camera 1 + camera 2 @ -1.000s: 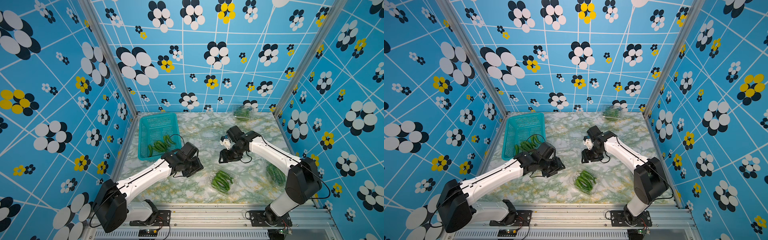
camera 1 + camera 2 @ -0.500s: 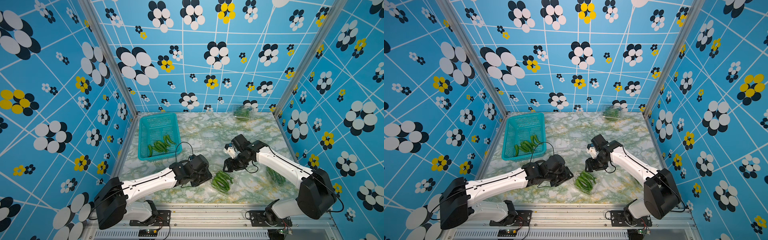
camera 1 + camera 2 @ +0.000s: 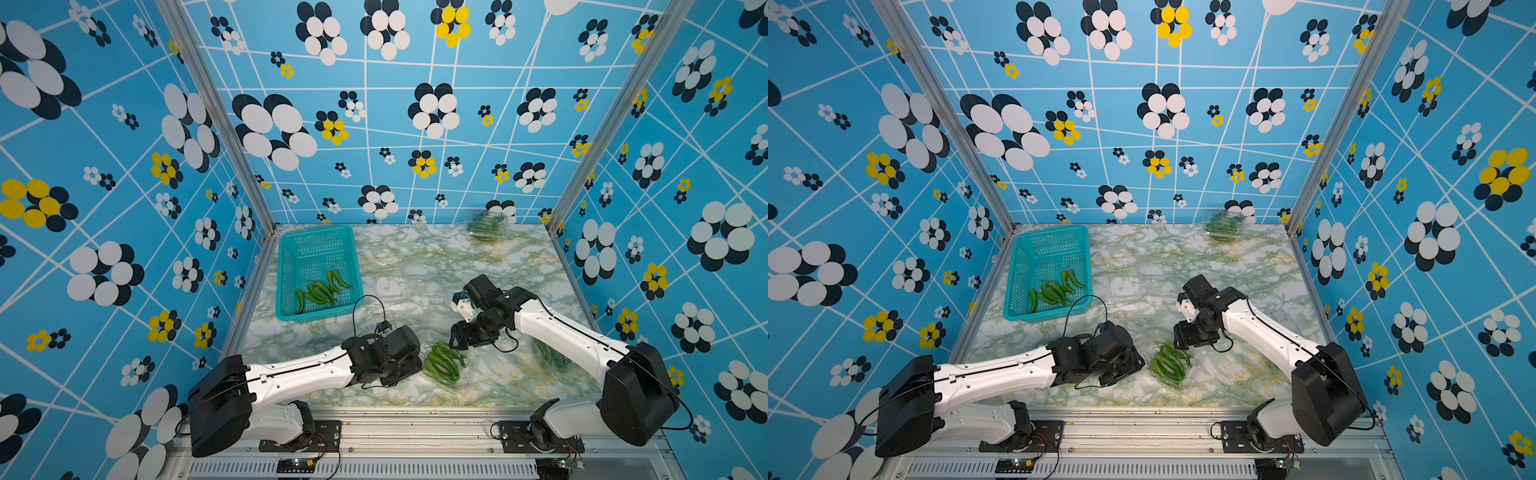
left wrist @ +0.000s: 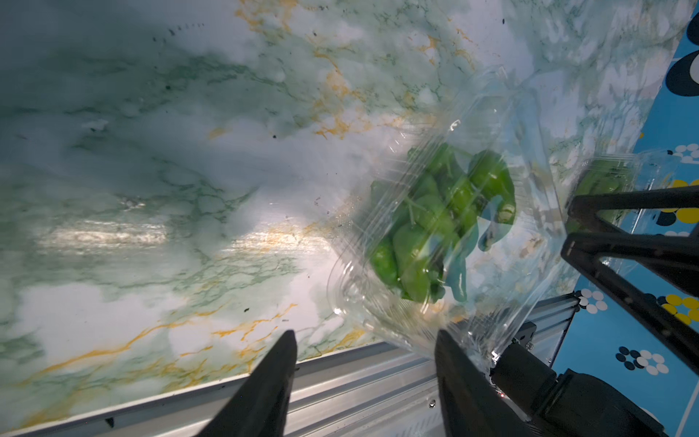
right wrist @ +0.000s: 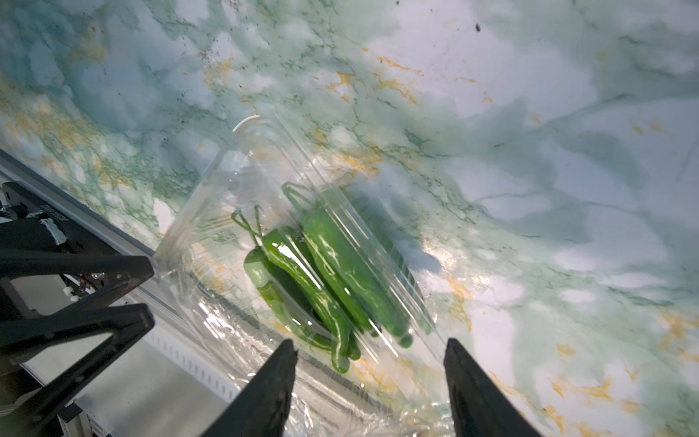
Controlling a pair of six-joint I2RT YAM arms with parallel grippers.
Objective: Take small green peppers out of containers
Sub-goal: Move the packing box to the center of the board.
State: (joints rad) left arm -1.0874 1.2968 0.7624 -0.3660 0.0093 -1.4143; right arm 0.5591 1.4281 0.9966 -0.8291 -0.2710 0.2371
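A few shiny green peppers (image 3: pixel 322 291) loose in the teal basket (image 3: pixel 291 249), close to its front wall. Front-right of the basket, a clear crinkly box (image 3: pixel 467 372) lying flat with a bunch of long curved peppers (image 5: pixel 321 272) inside, and further right a second box (image 3: pixel 550 355) with more green inside. A third box (image 3: pixel 484 224), full too, well right of the basket's back end.
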